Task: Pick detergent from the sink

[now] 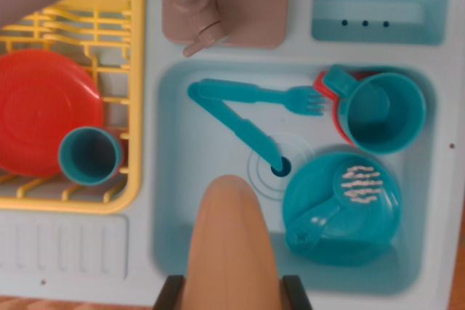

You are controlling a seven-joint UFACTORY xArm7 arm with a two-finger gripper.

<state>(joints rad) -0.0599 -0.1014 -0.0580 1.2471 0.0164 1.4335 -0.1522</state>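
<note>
Your gripper [231, 294] sits at the bottom edge of the wrist view, and only the two dark fingertips [168, 292] show. They stand one on each side of the detergent bottle [229, 237] and press against its flanks, so the tool looks clamped on it. The bottle is tan and rounded. It rises from between the fingers towards the middle of the frame, large and blurred because it is close to the lens. Its top overlaps the lower part of the pale blue sink [168, 179].

Just past the bottle's tip you see the round drain [280, 168]. The end of a teal knife [236, 125] lies on it. The knife slants up to the wrist view's left and meets the handle of a teal fork [254, 95], which lies across the top of the basin.

At the wrist view's right a teal bowl [341, 215] holds a teal brush [349, 194] with white bristles. Above it a teal mug [381, 112] rests against something red [325, 86].

Behind the sink are the faucet [196, 12] and a recessed tray [378, 12] with three dark holes.

At the wrist view's left a yellow rack [134, 107] carries a red plate [43, 110] and a teal cup [89, 155].
</note>
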